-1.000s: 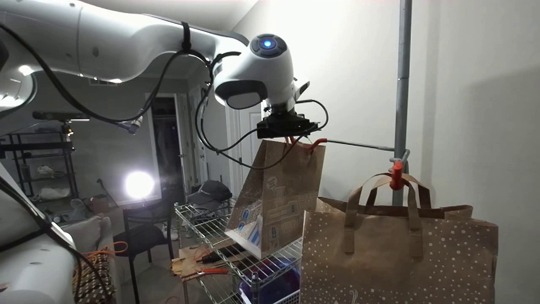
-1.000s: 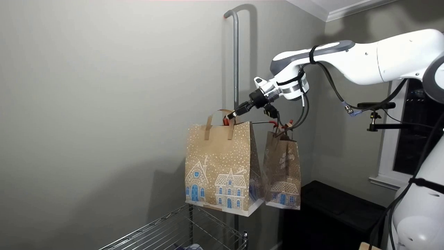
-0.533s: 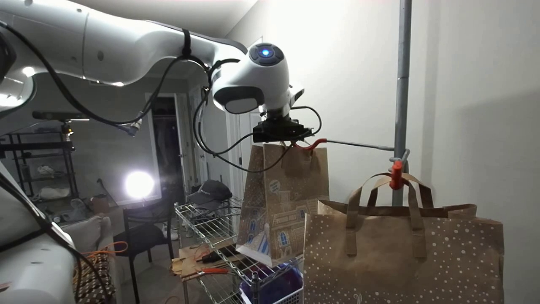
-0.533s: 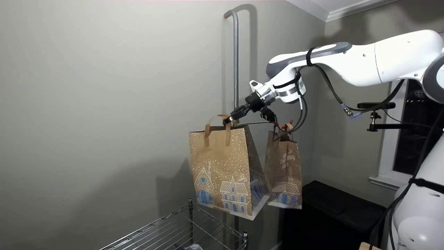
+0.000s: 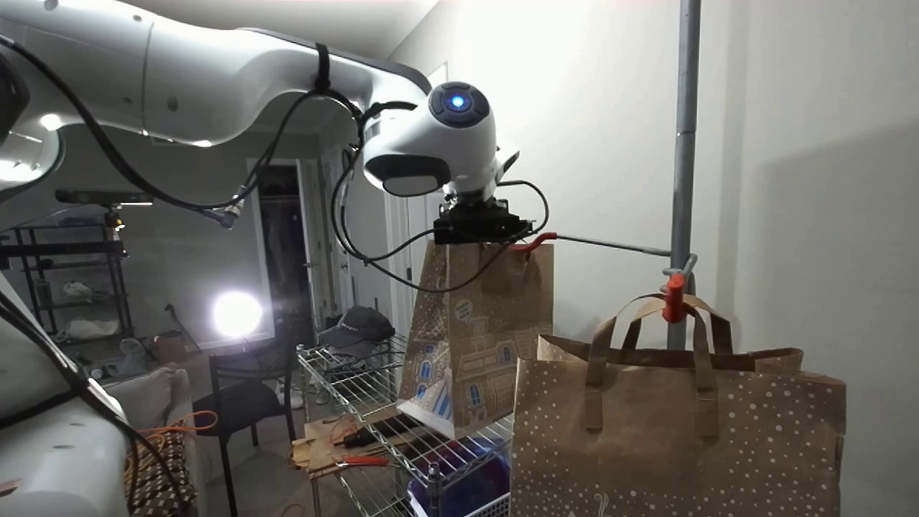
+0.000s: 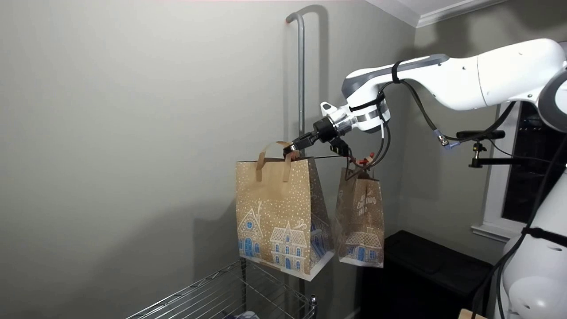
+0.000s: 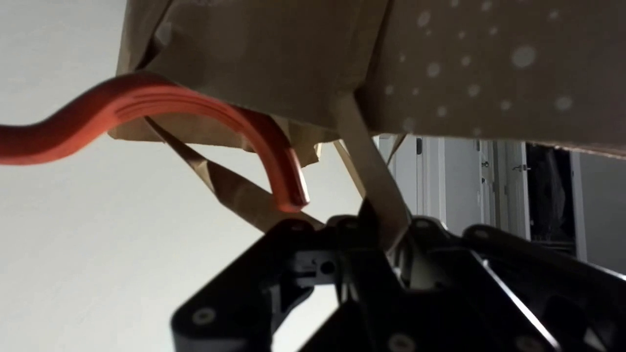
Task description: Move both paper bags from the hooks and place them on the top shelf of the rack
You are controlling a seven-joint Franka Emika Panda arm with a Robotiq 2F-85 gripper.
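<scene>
One paper bag [image 6: 273, 208] has shifted slightly, brown and white-speckled.

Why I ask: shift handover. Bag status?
Gripper shut on handle of one bag. Other bag hanging from hook. Second hook beside gripped handle, may snag.

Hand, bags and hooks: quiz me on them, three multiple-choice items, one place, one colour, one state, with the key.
1. Where is the paper bag farther from the hand?
A. On the top shelf
B. Hanging from a hook
C. On the floor

2. What colour is the wrist-view hook?
A. Orange-red
B. Blue
C. Black

3. What state is the hand in?
A. Open wide
B. Shut on nothing
C. Shut on a bag handle

1 B: both exterior views show it hanging there.
2 A: the wrist view shows an orange-red curve.
3 C: there, the bag handle is pinched in the hand's jaws.
</scene>
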